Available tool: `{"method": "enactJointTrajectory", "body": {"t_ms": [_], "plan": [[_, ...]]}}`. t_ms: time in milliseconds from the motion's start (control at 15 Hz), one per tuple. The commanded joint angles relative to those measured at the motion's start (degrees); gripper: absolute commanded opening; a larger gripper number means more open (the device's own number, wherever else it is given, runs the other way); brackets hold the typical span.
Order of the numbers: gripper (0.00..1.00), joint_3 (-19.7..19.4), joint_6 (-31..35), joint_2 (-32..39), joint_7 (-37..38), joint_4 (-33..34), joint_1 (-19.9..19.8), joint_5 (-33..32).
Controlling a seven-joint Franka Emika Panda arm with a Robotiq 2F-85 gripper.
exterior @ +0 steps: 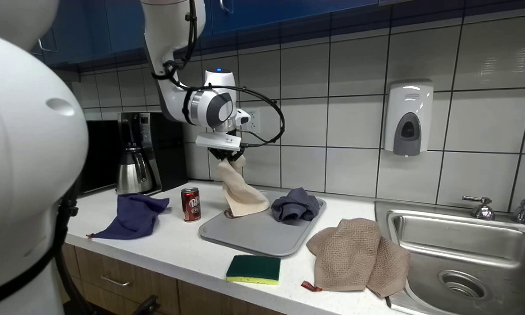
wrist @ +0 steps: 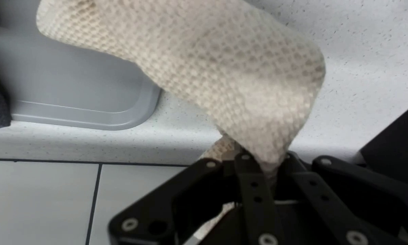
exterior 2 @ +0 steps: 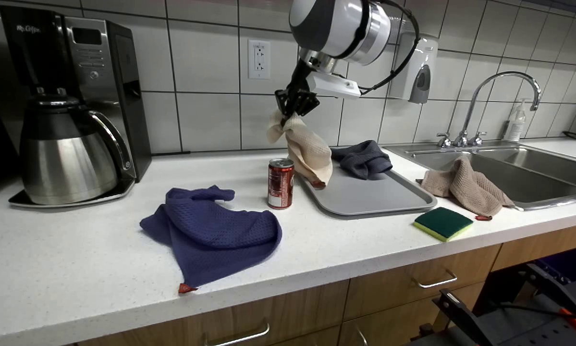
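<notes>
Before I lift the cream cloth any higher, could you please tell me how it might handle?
The cream cloth is probably floppy, drooping in folds from the gripper. Its bumpy texture suggests it may not slip easily.

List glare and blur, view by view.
In an exterior view, streaky glare on an upper-right tile; in an exterior view, sheen on the carafe; in the wrist view, a bright patch on the cream cloth, the fingers slightly soft.
</notes>
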Motion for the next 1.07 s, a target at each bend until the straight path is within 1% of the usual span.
{"method": "enactJointTrajectory", "body": {"t_ms": [0,133,200,533,1000], "plan": [[0.02,2.03,-0.03,1.44,-3.3,2.14,-1.25,0.53],[0.02,2.51,-0.9,1.18,-3.79,2.25,-1.11,0.46],[0.02,3.27,-1.49,1.12,-3.03,2.39,-1.44,-0.76],[0.02,4.7,-1.96,1.17,-3.07,2.68,-0.59,-1.91],[0.02,6.82,-1.52,1.5,-5.65,3.05,-1.17,-0.98]]}}
